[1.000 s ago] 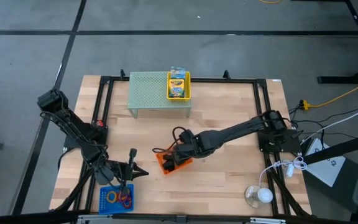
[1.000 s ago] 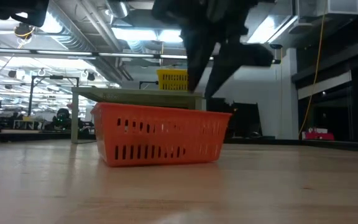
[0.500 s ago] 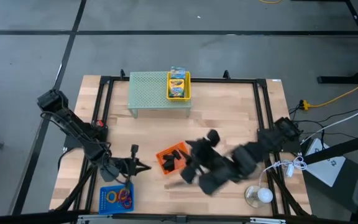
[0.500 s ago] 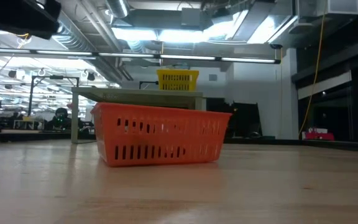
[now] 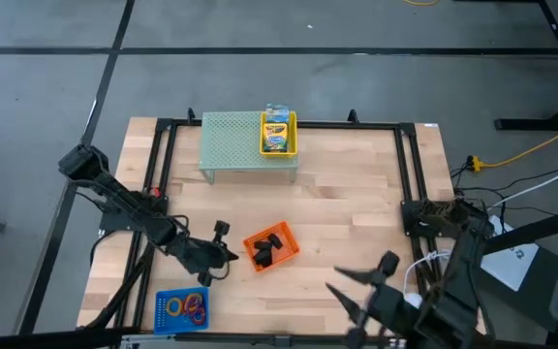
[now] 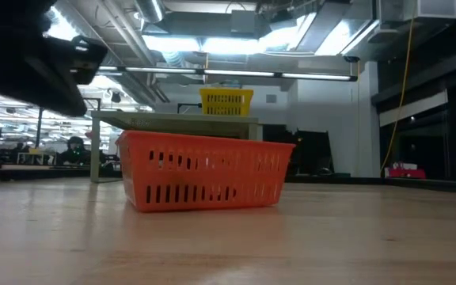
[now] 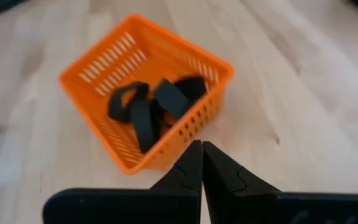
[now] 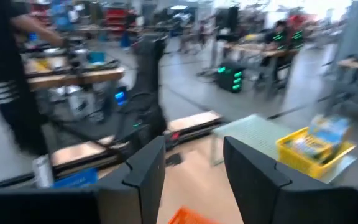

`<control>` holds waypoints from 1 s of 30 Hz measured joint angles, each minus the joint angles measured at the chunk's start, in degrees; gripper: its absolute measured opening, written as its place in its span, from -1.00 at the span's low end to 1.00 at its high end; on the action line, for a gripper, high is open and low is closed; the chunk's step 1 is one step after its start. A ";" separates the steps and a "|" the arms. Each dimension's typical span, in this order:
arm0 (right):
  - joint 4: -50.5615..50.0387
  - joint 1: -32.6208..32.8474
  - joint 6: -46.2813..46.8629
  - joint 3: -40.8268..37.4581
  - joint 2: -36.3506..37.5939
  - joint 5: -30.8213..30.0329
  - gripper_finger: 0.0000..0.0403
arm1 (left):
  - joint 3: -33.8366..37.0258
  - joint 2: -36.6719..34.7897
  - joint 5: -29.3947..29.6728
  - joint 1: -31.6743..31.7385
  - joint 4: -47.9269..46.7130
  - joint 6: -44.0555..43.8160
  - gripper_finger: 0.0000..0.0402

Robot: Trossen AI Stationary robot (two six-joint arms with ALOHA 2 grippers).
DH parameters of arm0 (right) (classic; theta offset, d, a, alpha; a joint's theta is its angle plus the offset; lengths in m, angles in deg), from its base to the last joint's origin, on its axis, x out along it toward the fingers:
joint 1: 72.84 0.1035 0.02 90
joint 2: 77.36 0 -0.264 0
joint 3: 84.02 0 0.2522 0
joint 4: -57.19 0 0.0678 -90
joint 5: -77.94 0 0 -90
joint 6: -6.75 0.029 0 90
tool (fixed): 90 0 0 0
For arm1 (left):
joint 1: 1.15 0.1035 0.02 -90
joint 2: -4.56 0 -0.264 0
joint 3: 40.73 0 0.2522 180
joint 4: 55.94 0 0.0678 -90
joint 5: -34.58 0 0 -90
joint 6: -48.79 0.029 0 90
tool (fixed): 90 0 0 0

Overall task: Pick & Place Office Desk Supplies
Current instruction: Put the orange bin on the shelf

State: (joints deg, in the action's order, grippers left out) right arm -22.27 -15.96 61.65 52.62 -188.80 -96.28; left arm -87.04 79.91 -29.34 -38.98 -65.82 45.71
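Note:
An orange basket [image 5: 271, 247] stands on the table with several black clips [image 7: 151, 106] inside. A blue tray [image 5: 182, 308] near the near edge holds purple, orange and yellow rings. Crayon boxes lie in a yellow basket [image 5: 278, 133] on top of the pale green mesh riser [image 5: 240, 145]. My left gripper [image 5: 229, 254] is shut and sits just left of the orange basket; in the left wrist view its tips [image 7: 202, 152] point at the basket's wall, and I cannot tell whether they touch it. My right gripper [image 5: 344, 288] is open near the near right edge and holds nothing.
A black frame [image 5: 410, 174] runs round the table's edges. Cables and a white round object [image 5: 412, 303] lie at the near right corner beside my right arm. Bare wood lies between the orange basket [image 6: 204, 170] and the riser [image 6: 172, 120].
My right arm has swung fast away from above the orange basket, toward the near right edge of the table, and has left the low view. My left gripper has moved only a little, staying just left of the orange basket. The basket has stayed in place.

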 joint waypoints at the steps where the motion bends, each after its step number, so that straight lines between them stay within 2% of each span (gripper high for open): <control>1: 0.05 0.82 0.81 -0.37 0.02 1.11 -0.19 | -0.63 0.41 -1.46 0.82 -1.24 1.52 -0.98; 6: 0.06 2.51 3.40 -1.85 0.02 2.79 -0.19 | -7.79 1.94 -3.60 3.89 -9.16 9.24 -0.98; 11: 3.56 1.99 -0.50 -1.94 0.01 2.86 -0.19 | -14.35 3.66 -5.18 7.65 -14.21 14.27 -0.98; 13: 11.22 0.71 -7.41 -1.94 -0.28 4.96 -0.19 | -15.25 4.57 -5.98 8.90 -15.70 14.70 -0.98; 16: 26.19 -1.43 -25.49 -1.94 -2.06 9.56 -0.19 | -15.49 5.46 -6.57 10.15 -16.03 14.72 -0.98; 18: 30.11 -2.71 -31.81 -2.02 -2.91 11.40 -0.19 | -15.51 5.60 -6.31 10.24 -15.82 14.69 -0.98; 22: 31.86 -4.02 -22.62 -1.98 -2.71 14.71 -0.19 | -15.51 5.60 -3.68 9.92 -15.70 13.91 -0.98; 24: 32.53 -4.22 -25.06 -1.98 -2.87 16.86 -0.19 | -15.51 5.60 -2.67 9.47 -15.49 13.80 -0.98; 25: 36.33 -4.63 -29.59 -1.98 -3.35 20.30 -0.19 | -15.51 5.60 -2.63 9.37 -15.24 14.05 -0.98; 26: 43.01 -5.12 -36.75 -1.98 -3.93 27.77 -0.19 | -15.51 5.58 -2.68 9.34 -14.96 14.24 -0.98; 27: 51.74 -5.69 -46.60 -2.00 -4.75 40.03 -0.19 | -15.51 5.60 -2.73 9.32 -14.71 14.27 -0.98; 28: 60.38 -6.48 -56.86 -1.99 -5.68 56.72 -0.19 | -15.51 5.58 -2.75 9.32 -14.44 14.28 -0.98; 29: 65.54 -7.78 -65.77 -1.98 -6.36 74.58 -0.19 | -15.51 5.56 -2.77 9.34 -14.29 14.71 -0.98; 30: 66.46 -9.18 -69.15 -1.94 -6.64 87.62 -0.19 | -15.51 5.56 -2.75 9.51 -14.35 15.21 -0.98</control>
State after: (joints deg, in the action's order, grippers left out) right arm 44.19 -25.14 -7.50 50.69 -195.44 -8.66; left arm -102.54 85.47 -32.09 -29.48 -80.17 60.92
